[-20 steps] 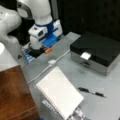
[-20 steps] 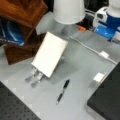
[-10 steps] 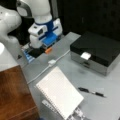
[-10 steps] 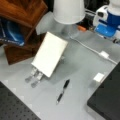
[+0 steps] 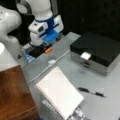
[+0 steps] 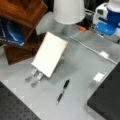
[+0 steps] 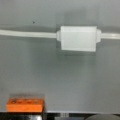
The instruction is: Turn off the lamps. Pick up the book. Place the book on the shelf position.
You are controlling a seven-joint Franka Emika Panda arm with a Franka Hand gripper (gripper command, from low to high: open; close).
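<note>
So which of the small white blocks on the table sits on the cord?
The inline switch, on the white cord between the pincer and the notebook. The other white block rests on the black box.

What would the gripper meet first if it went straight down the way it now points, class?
Probably the bare grey table: the wrist view shows the white inline switch on the lamp cord ahead, not straight below. In a front view the gripper hangs nearby; depth is unclear.

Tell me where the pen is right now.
The pen lies flat on the grey table in both front views, between the book propped on its stand and the black box, touching neither.
</note>
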